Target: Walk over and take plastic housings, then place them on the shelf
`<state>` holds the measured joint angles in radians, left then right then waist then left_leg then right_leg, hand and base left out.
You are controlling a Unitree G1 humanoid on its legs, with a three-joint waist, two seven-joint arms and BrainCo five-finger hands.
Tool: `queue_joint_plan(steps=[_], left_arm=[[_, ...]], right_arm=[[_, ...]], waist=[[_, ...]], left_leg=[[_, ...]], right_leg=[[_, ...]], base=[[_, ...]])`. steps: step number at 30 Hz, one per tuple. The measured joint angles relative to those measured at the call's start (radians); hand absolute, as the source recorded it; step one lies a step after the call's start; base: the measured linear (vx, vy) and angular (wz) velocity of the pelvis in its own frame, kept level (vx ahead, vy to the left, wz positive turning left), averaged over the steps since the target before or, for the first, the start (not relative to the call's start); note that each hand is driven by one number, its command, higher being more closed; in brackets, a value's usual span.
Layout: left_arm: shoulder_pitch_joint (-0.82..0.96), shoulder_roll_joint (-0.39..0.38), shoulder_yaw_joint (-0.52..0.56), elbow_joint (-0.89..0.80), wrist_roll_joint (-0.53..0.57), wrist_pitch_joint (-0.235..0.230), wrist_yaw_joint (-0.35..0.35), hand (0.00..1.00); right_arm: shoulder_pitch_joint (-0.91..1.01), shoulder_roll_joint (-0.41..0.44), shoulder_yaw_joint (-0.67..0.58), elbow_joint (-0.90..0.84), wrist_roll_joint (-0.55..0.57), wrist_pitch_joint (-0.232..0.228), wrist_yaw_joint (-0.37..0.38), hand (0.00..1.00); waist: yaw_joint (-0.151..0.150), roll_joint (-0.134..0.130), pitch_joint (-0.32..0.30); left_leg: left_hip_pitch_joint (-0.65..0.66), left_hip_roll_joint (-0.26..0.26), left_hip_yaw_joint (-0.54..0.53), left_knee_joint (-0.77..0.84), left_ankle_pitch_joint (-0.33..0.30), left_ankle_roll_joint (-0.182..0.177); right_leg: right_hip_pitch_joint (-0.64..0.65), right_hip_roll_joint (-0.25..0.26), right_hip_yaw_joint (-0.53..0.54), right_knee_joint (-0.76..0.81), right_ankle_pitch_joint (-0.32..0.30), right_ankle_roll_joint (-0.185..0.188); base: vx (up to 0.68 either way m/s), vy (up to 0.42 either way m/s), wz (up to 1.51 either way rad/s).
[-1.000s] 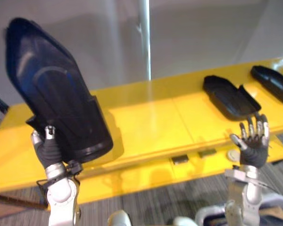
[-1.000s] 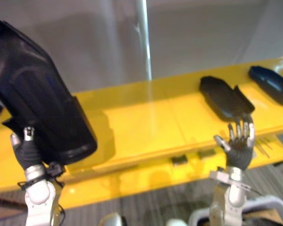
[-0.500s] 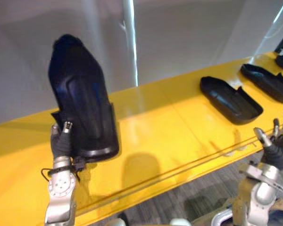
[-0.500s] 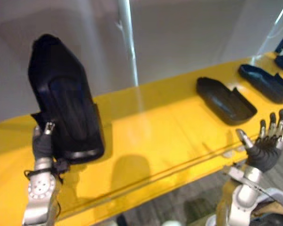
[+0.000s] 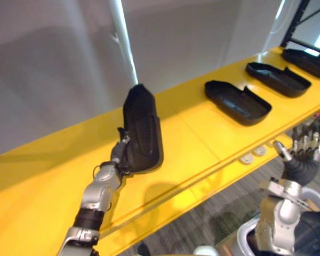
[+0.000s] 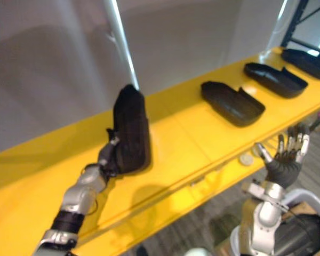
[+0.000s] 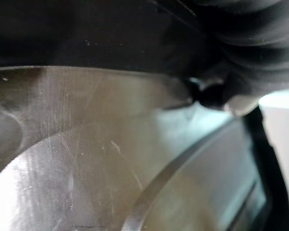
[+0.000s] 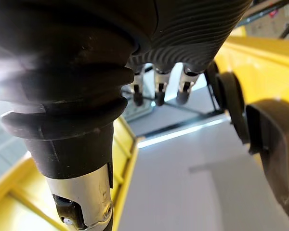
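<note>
Plastic housing (image 5: 143, 128) upright on yellow shelf (image 5: 202, 144), gripped by left robot hand (image 5: 120, 154); right robot hand (image 5: 301, 165) splayed, empty.

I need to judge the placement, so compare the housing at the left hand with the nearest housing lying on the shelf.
Pose: the upright housing stands tilted on its end; the lying housing rests flat on the shelf, hollow side up. Contact: the left hand is at the upright housing's lower edge; nothing touches the lying housing. Both are black, of like shape.
</note>
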<state>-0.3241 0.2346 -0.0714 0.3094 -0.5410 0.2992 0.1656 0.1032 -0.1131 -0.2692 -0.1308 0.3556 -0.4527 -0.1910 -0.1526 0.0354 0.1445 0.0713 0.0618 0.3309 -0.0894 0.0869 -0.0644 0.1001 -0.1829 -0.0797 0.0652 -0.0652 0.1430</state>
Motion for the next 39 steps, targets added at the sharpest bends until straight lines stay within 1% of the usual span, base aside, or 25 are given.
queue_joint_plan(steps=[2,4,5,7,8,9,10,12,13,16,21,23,27,29,32,35,36,37,38,39], left_arm=[[-0.037,-0.001,-0.002,0.048,-0.002,0.000,0.031,1.00],[-0.083,-0.005,-0.022,0.119,-0.001,0.000,0.084,1.00],[-0.092,-0.007,-0.024,0.127,-0.001,0.000,0.096,1.00],[-0.134,-0.009,-0.032,0.181,0.001,-0.001,0.153,1.00],[-0.145,-0.009,-0.032,0.195,0.001,-0.001,0.170,1.00],[-0.170,-0.009,-0.032,0.227,0.001,-0.001,0.204,1.00],[-0.195,-0.010,-0.031,0.258,0.001,-0.001,0.235,1.00],[-0.230,-0.010,-0.031,0.303,0.001,0.000,0.271,1.00],[-0.244,-0.010,-0.030,0.313,0.001,0.000,0.292,0.00],[-0.251,-0.012,-0.030,0.317,0.001,0.000,0.290,0.00],[-0.255,-0.019,-0.038,0.322,0.002,0.000,0.269,0.00],[-0.255,-0.019,-0.044,0.322,0.002,0.000,0.240,0.00],[-0.255,-0.016,-0.059,0.320,0.001,0.000,0.206,0.00],[-0.254,-0.015,-0.060,0.316,-0.001,0.000,0.196,0.00],[-0.238,-0.010,-0.061,0.281,-0.010,-0.002,0.156,0.00],[-0.169,-0.008,-0.065,0.170,-0.010,0.003,0.110,0.00],[-0.118,-0.009,-0.065,0.092,-0.009,0.008,0.096,0.00],[-0.091,-0.009,-0.065,0.053,-0.008,0.010,0.090,0.00],[-0.019,-0.009,-0.062,-0.057,0.002,0.012,0.087,0.00],[0.010,-0.009,-0.058,-0.102,0.008,0.012,0.088,0.00]], right_arm=[[-0.001,-0.010,0.007,0.025,0.020,0.000,0.000,0.00],[-0.001,-0.012,0.016,0.055,0.025,-0.001,0.001,0.00],[-0.001,-0.012,0.019,0.062,0.025,-0.001,0.002,0.00],[-0.002,-0.012,0.041,0.076,0.030,-0.002,0.013,0.00],[-0.002,-0.012,0.048,0.077,0.034,-0.002,0.017,0.00],[-0.002,-0.012,0.059,0.080,0.036,-0.003,0.019,0.00],[-0.002,-0.012,0.065,0.084,0.038,-0.004,0.019,0.00],[-0.002,-0.012,0.071,0.098,0.042,-0.005,0.019,0.00],[-0.003,-0.011,0.079,0.106,0.042,-0.005,0.019,0.00],[-0.004,-0.009,0.085,0.107,0.042,-0.005,0.019,0.00],[-0.013,-0.009,0.086,0.117,0.042,-0.005,0.019,0.00],[-0.014,-0.009,0.086,0.123,0.042,-0.005,0.019,0.00],[-0.016,-0.009,0.086,0.126,0.045,-0.005,0.023,0.00],[-0.017,-0.009,0.087,0.126,0.063,-0.005,0.040,0.00],[-0.021,-0.009,0.092,0.126,0.063,-0.005,0.042,0.00],[-0.022,-0.006,0.106,0.125,0.063,-0.005,0.051,0.00],[-0.021,-0.002,0.105,0.125,0.063,-0.005,0.056,0.00],[-0.021,0.000,0.105,0.125,0.063,-0.006,0.058,0.00],[-0.018,0.008,0.104,0.124,0.062,-0.005,0.058,0.00],[-0.015,0.012,0.104,0.123,0.062,-0.005,0.058,0.00]], waist=[[-0.001,0.011,-0.008],[-0.005,0.013,-0.010],[-0.006,0.013,-0.010],[-0.014,0.011,-0.009],[-0.017,0.011,-0.009],[-0.023,0.009,-0.010],[-0.026,0.006,-0.012],[-0.027,-0.004,-0.015],[-0.027,-0.010,-0.014],[-0.028,-0.018,-0.016],[-0.028,-0.019,-0.016],[-0.027,-0.019,-0.016],[-0.025,-0.020,-0.016],[-0.025,-0.022,-0.017],[-0.023,-0.025,-0.018],[-0.020,-0.032,-0.025],[-0.021,-0.033,-0.025],[-0.021,-0.033,-0.026],[-0.020,-0.033,-0.026],[-0.018,-0.033,-0.026]], left_leg=[[-0.002,0.006,0.009,-0.001,0.009,0.002],[-0.001,0.014,0.008,-0.001,0.015,-0.002],[-0.001,0.016,0.008,-0.001,0.017,-0.002],[-0.002,0.020,0.007,-0.001,0.021,-0.002],[-0.002,0.020,0.007,-0.001,0.022,-0.002],[-0.002,0.021,0.007,-0.001,0.023,-0.002],[-0.002,0.021,0.008,-0.001,0.023,-0.001],[-0.004,0.023,0.010,-0.002,0.028,-0.001],[-0.005,0.025,0.012,-0.002,0.029,-0.002],[-0.004,0.028,0.013,-0.002,0.030,-0.002],[-0.004,0.031,0.014,-0.002,0.033,-0.003],[-0.005,0.031,0.014,-0.002,0.035,-0.003],[-0.009,0.031,0.012,-0.002,0.037,-0.002],[-0.013,0.031,0.009,-0.002,0.038,-0.001],[-0.022,0.031,0.001,-0.002,0.041,0.001],[-0.026,0.029,-0.009,-0.002,0.044,0.000],[-0.030,0.027,-0.016,-0.001,0.046,0.001],[-0.033,0.027,-0.018,-0.001,0.047,0.002],[-0.040,0.023,-0.027,-0.001,0.050,0.003],[-0.040,0.020,-0.032,-0.001,0.051,0.002]], right_leg=[[-0.012,0.006,0.007,0.003,-0.004,-0.010],[-0.012,0.012,0.007,0.003,-0.003,-0.016],[-0.013,0.012,0.006,0.002,-0.003,-0.017],[-0.013,0.014,0.004,0.001,-0.002,-0.020],[-0.013,0.014,0.004,0.000,-0.002,-0.021],[-0.013,0.015,0.005,0.000,-0.001,-0.021],[-0.013,0.019,0.005,-0.001,0.001,-0.022],[-0.012,0.022,0.008,-0.004,0.013,-0.021],[-0.013,0.025,0.011,-0.007,0.017,-0.022],[-0.013,0.027,0.022,-0.009,0.021,-0.021],[-0.013,0.027,0.024,-0.011,0.022,-0.022],[-0.012,0.028,0.024,-0.015,0.023,-0.024],[-0.012,0.028,0.023,-0.022,0.028,-0.027],[-0.012,0.028,0.021,-0.024,0.030,-0.027],[-0.012,0.027,0.003,-0.026,0.034,-0.025],[-0.011,0.030,-0.005,-0.026,0.038,-0.018],[-0.011,0.032,-0.009,-0.023,0.038,-0.018],[-0.012,0.032,-0.012,-0.023,0.038,-0.018],[-0.012,0.030,-0.026,-0.023,0.038,-0.018],[-0.011,0.030,-0.030,-0.023,0.038,-0.018]], base=[[-0.06,-0.010,-0.10],[-0.03,-0.010,-0.02],[-0.04,-0.004,0.02],[-0.02,0.001,0.01],[0.00,0.000,0.00],[0.00,0.000,0.00],[0.00,0.000,0.00],[0.02,-0.006,-0.05],[0.02,0.002,-0.06],[0.00,0.001,-0.01],[0.00,0.000,0.00],[0.00,0.000,0.00],[0.00,0.000,0.00],[0.00,0.010,0.05],[0.00,0.006,0.09],[0.01,0.000,0.09],[0.02,-0.009,0.12],[0.02,-0.002,0.20],[0.02,0.011,0.17],[0.02,0.015,0.21]])
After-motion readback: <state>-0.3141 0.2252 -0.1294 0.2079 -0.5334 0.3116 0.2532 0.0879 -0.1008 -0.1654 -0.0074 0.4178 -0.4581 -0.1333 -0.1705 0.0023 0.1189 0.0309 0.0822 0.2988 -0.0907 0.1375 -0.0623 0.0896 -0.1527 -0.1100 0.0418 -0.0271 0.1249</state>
